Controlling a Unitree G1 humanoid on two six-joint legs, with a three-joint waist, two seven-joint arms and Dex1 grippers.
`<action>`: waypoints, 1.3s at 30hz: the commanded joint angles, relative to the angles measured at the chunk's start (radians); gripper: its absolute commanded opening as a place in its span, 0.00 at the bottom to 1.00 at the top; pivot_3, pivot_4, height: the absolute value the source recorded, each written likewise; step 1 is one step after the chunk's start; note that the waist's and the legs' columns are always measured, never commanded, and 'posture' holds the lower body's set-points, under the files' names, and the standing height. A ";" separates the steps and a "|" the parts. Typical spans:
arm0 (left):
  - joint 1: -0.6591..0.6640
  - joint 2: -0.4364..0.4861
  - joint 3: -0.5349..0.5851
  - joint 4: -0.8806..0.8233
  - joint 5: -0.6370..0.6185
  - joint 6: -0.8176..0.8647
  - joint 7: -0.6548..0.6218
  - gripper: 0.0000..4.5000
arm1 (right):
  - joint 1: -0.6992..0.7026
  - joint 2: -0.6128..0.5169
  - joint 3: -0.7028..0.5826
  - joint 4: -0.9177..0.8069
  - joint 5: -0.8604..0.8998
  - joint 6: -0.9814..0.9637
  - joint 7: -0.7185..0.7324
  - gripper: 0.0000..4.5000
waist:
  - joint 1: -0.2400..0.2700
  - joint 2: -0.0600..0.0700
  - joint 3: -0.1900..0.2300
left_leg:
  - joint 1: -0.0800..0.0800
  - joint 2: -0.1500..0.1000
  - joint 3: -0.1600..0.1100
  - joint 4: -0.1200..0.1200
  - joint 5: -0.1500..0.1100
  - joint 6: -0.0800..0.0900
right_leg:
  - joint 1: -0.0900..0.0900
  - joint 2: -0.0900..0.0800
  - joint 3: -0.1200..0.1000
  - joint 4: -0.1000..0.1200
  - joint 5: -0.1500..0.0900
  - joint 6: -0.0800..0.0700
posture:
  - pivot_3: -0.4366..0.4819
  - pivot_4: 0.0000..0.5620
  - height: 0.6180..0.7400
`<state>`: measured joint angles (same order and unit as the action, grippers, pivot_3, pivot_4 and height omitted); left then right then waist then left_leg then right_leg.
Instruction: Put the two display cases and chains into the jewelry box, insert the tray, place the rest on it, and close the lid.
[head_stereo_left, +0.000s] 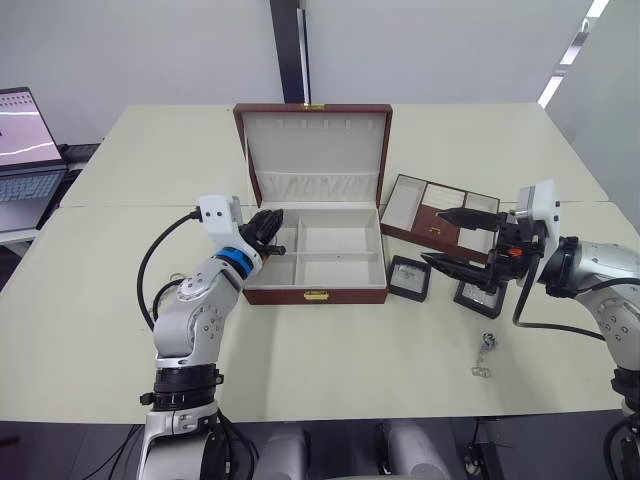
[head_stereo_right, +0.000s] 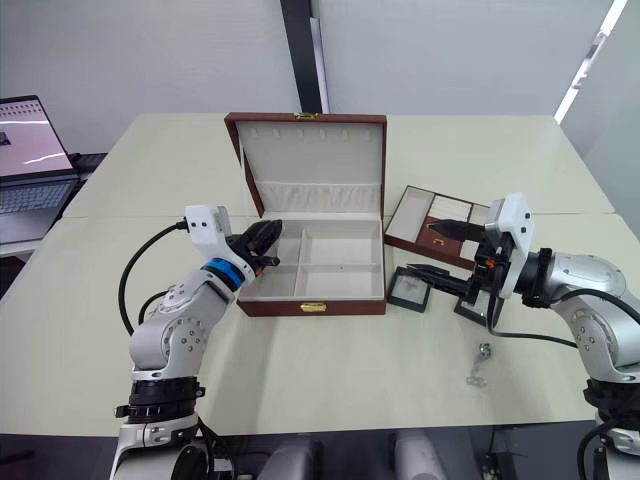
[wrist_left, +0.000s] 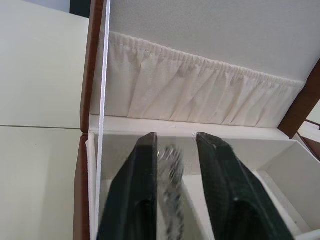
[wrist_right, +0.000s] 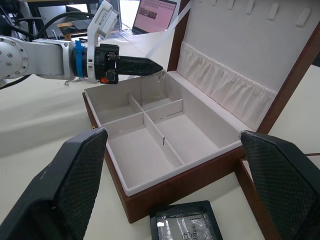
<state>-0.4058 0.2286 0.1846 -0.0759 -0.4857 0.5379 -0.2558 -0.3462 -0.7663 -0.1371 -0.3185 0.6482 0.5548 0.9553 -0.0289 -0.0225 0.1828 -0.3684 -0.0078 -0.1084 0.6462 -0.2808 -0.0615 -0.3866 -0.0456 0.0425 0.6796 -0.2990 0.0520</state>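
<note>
Left gripper (head_stereo_left: 268, 230) reached over the left rear compartment of the jewelry box (head_stereo_left: 316, 268), fingers (wrist_left: 135, 195) nearly closed on a chain (wrist_left: 170, 175) dangling between them. Right gripper (head_stereo_left: 452, 240) hovered wide open and empty above two display cases (head_stereo_left: 409, 275) (head_stereo_left: 475, 296) on the table (head_stereo_left: 330, 370). One tray (head_stereo_left: 440, 212) lay beside the box. Other chains (head_stereo_left: 485, 356) remained on the table. Lid (head_stereo_left: 315, 150) stood upright.
</note>
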 joint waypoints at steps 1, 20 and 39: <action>-0.006 0.004 0.006 -0.037 -0.008 -0.009 -0.012 0.55 | -0.018 -0.006 -0.020 -0.012 0.002 -0.009 -0.003 1.00 | 0.000 0.000 0.000 | 0.000 0.000 0.000 0.000 0.000 0.000 | 0.000 0.000 0.000 0.000 0.000 0.000 | 0.48 0.27 1.00; 0.023 0.067 0.004 -0.120 -0.105 0.084 -0.163 1.00 | -0.006 -0.009 -0.038 0.007 0.000 -0.016 -0.003 1.00 | -0.001 0.000 0.000 | 0.000 0.000 0.000 0.000 0.000 0.000 | 0.000 0.000 0.000 0.000 0.000 0.000 | 0.48 0.27 1.00; 0.381 0.603 0.348 -0.013 -0.168 0.042 -0.596 1.00 | 0.254 -0.097 -0.269 0.334 -0.086 -0.154 0.072 1.00 | -0.003 0.001 0.001 | 0.001 0.001 0.001 -0.002 0.000 0.001 | 0.001 0.001 0.001 -0.001 0.000 -0.001 | 0.48 0.27 1.00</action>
<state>-0.0375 0.8100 0.4814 -0.1090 -0.6764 0.6241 -0.8432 -0.0960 -0.8529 -0.3644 0.0134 0.5681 0.4329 1.0219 -0.0318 -0.0210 0.1837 -0.3670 -0.0068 -0.1073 0.6446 -0.2812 -0.0608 -0.3860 -0.0448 0.0434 0.6790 -0.2994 0.0514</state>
